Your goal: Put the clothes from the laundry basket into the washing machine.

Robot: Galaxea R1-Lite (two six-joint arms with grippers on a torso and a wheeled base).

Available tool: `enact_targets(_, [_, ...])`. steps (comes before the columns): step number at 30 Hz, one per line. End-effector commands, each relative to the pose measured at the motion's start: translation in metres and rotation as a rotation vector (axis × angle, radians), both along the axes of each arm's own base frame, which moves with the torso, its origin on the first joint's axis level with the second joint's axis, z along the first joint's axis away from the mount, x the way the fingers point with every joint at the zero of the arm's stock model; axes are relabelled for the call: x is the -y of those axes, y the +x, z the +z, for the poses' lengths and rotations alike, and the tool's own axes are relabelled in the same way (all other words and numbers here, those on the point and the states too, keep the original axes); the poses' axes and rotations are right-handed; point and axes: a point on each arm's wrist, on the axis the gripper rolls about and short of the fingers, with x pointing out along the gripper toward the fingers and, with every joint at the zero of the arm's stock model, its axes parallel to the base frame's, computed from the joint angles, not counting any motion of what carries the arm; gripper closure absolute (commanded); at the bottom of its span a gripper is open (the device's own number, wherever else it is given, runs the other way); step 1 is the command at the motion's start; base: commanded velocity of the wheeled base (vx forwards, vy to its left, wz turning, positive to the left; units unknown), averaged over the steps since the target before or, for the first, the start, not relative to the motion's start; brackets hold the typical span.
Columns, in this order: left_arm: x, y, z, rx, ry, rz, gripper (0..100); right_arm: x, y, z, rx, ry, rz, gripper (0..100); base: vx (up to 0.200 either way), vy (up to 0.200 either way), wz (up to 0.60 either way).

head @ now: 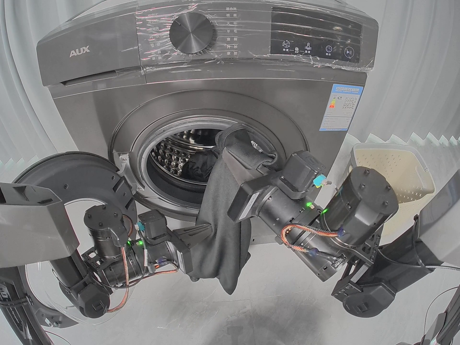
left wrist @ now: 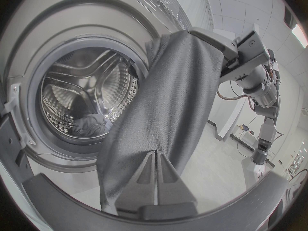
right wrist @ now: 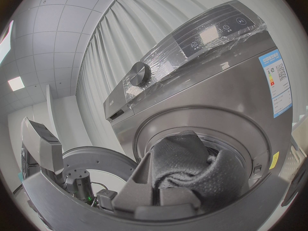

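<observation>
1. My right gripper (head: 242, 161) is at the mouth of the washing machine (head: 91, 116), on the right side of the round opening
2. Its jaws are clamped on the bunched upper end of a dark grey garment (head: 225, 231). In the right wrist view the fabric folds over the right jaw only
3. The top of this garment lies at the rim of the opening. The rest hangs straight down the front of the machine, and its lower end is free above the floor (head: 287, 303)
4. My left gripper (left wrist: 156, 154) is lower, in front of the machine and below the opening, at the left edge of the hanging part of the garment
5. Its jaws are closed together with their tips against the fabric. I cannot tell whether a fold is caught between them
6. A second dark garment (left wrist: 88, 125) lies at the bottom of the drum (left wrist: 106, 81), well inside the opening and apart from the hanging one
7. The door (head: 67, 183) is swung fully open on the left side of the machine, beside my left arm
8. The laundry basket (head: 400, 168), cream with perforated walls, stands on the floor just beside the right side of the machine, behind my right arm
9. A round control knob (head: 191, 33) sits on the film-wrapped panel at the top of the machine, and a pale curtain (head: 421, 49) hangs behind it
</observation>
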Motion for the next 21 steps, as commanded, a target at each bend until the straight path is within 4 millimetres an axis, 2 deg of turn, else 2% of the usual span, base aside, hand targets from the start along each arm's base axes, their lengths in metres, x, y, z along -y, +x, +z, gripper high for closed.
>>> enact_targets(1, [0.008,0.000,-0.007,-0.016,0.007,-0.027,100,-0.005,0.004,-0.007,-0.007,-0.011,-0.001,100,0.000,0.000,0.00])
enact_targets(6, [0.011,-0.001,-0.009,-0.028,0.008,-0.039,100,-0.007,0.004,-0.007,-0.004,-0.007,0.002,100,0.000,0.000,0.00])
enact_targets(7, [0.010,-0.001,-0.010,-0.031,0.011,-0.038,0,-0.007,0.003,-0.007,-0.004,-0.007,0.004,100,0.000,0.000,0.00])
enact_targets(14, [0.005,-0.002,-0.008,-0.033,0.008,-0.025,0,-0.006,0.004,-0.006,-0.003,-0.005,-0.001,100,0.000,0.000,0.00])
enact_targets(21, [0.004,-0.011,-0.014,-0.055,0.037,-0.039,0,-0.005,0.006,-0.006,-0.003,-0.007,-0.008,100,0.000,0.000,0.00])
